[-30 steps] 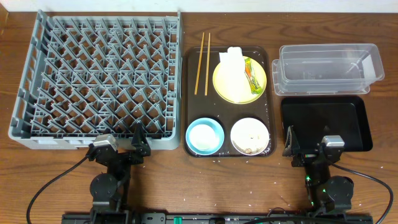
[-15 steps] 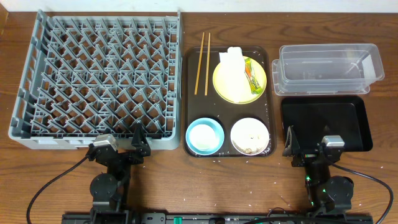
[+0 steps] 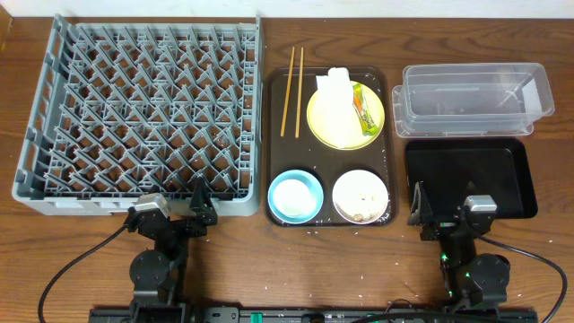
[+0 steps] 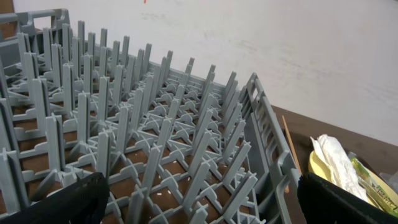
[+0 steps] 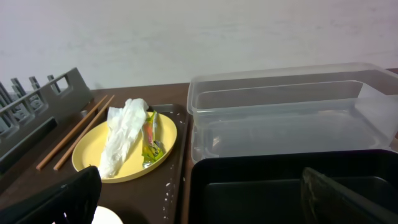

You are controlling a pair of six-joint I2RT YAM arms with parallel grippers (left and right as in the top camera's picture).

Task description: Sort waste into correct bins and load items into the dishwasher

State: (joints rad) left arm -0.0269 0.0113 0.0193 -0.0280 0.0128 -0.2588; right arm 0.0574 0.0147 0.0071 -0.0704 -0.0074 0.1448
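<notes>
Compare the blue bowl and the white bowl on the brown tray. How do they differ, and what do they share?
Colour: the blue bowl is light blue; the white bowl is white. Contents: the blue bowl looks empty; the white bowl holds beige crumbs. Place: the blue bowl sits left of the white bowl. Both are round, upright, similar in size, and rest on the brown tray.

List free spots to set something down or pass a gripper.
Free: black tray, clear tub and dish rack, all empty; bare table strip along the serving tray's near edge. Crowded: serving tray, holding plate, blue bowl, white bowl, chopsticks.
</notes>
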